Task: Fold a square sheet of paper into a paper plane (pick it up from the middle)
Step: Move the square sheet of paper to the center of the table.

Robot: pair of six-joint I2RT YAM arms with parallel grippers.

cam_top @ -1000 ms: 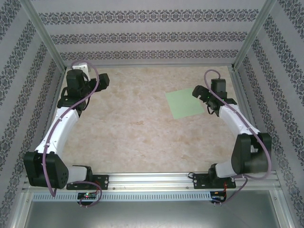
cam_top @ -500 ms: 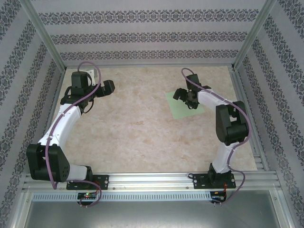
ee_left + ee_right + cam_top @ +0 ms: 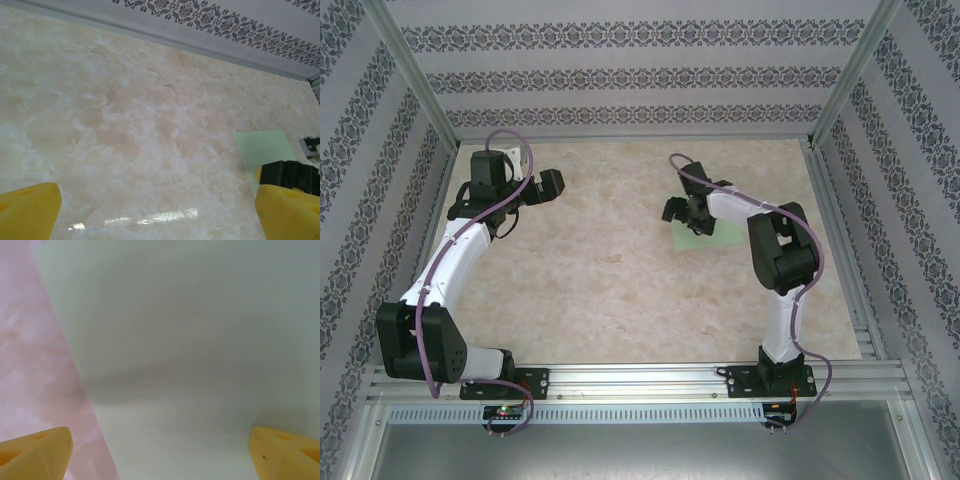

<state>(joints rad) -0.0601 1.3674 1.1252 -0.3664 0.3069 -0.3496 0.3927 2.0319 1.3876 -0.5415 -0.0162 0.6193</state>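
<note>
Toward the far right of the table [image 3: 620, 290], you have the right gripper [image 3: 682, 208] poised directly over the square sheet of paper [image 3: 700, 240]. The sheet lies flat on the marbled surface, with the arm's wrist covering much of it from above. From the right wrist camera you see the pale green sheet spreading beneath the two yellow fingertips [image 3: 35, 452], its left edge running diagonally against the bare table. These fingers stand wide apart with nothing between them, and you cannot tell whether their tips touch the paper. Your left gripper [image 3: 546, 184] hangs over the far left of the table, well apart from the sheet, its yellow fingers [image 3: 27, 210] spread just as wide and holding nothing. From its wrist camera you see the sheet across the table, with the right gripper's dark body at its near corner.
</note>
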